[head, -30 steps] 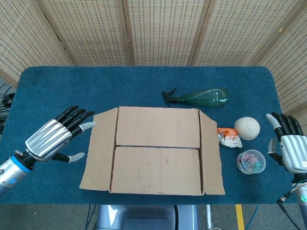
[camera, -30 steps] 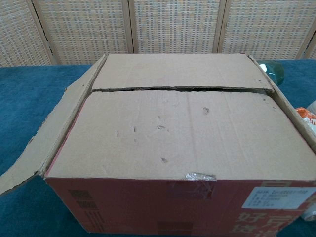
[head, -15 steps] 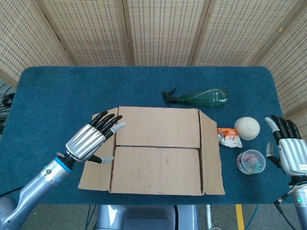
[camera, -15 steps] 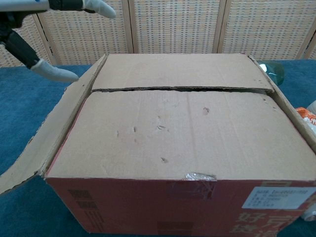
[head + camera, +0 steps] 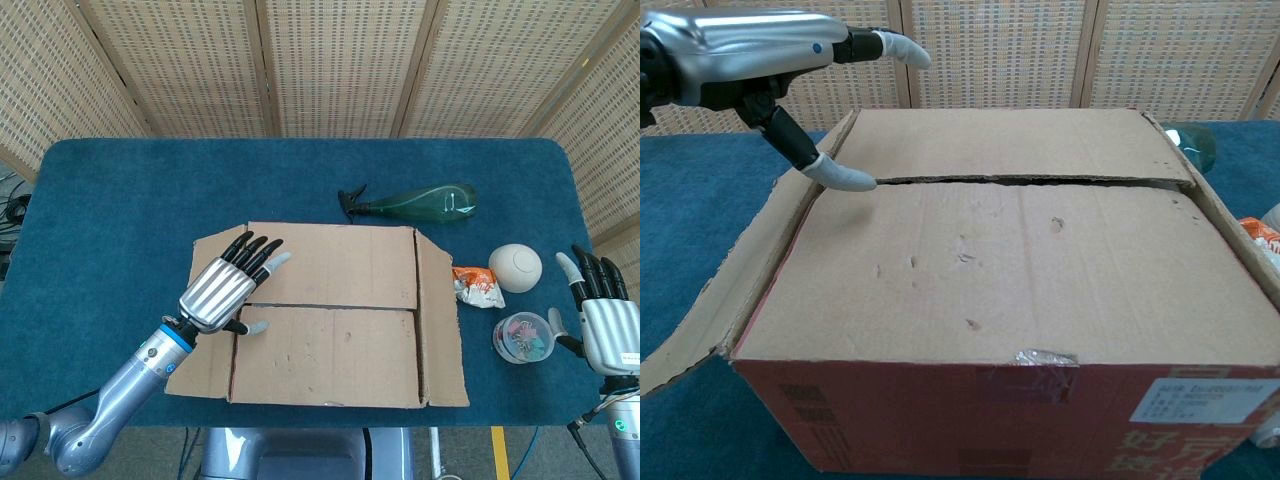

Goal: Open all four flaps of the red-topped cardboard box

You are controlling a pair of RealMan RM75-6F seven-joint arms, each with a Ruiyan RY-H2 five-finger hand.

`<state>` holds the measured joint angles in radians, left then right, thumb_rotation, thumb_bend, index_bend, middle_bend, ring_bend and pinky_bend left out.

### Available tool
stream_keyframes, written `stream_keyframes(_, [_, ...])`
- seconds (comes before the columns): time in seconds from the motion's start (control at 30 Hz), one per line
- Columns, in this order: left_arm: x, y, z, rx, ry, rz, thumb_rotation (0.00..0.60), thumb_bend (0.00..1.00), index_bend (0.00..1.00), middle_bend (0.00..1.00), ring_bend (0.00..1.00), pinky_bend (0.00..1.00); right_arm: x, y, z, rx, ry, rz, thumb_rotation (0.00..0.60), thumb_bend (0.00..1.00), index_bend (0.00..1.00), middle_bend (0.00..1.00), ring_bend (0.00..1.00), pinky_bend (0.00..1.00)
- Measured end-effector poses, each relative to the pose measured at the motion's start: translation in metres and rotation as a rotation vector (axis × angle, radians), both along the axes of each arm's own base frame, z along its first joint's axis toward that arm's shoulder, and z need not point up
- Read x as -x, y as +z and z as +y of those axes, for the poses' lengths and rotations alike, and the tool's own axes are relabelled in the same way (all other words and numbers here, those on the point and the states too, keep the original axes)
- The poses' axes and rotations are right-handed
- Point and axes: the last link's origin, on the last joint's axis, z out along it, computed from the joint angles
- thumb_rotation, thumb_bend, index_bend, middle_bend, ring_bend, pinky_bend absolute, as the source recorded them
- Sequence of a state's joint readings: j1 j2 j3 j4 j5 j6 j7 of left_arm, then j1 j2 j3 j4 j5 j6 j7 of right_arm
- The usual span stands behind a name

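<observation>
bottle (image 5: 415, 203): lying on its side, far of the ball
ball (image 5: 515, 267): landmark
packet (image 5: 476, 287): touching ball's left
tub (image 5: 523, 337): near of ball

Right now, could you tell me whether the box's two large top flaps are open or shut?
Shut: both large flaps lie flat, meeting along a centre seam; the side flaps are folded out.

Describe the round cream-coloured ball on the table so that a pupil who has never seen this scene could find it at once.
Start at the big cardboard box in the middle of the blue table, then look to the right of it as the head view shows it. Past the orange snack packet lies the cream ball, beyond the clear round tub. It is the only plain, pale sphere there.
</observation>
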<state>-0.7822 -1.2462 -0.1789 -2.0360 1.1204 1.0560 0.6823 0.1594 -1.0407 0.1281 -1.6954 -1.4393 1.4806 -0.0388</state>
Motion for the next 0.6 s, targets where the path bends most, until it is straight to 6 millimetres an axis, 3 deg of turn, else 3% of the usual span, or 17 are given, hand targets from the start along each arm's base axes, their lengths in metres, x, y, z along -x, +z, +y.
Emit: stream_keyframes(0.6, [-0.022,-0.028,0.019,-0.055,0.02,0.058,0.4,0.16,0.0,0.0,0.0,0.0,0.008,-0.004,0.012,0.025,0.008,-0.017,0.6,0.5,0.03,0.01,0.0,0.0])
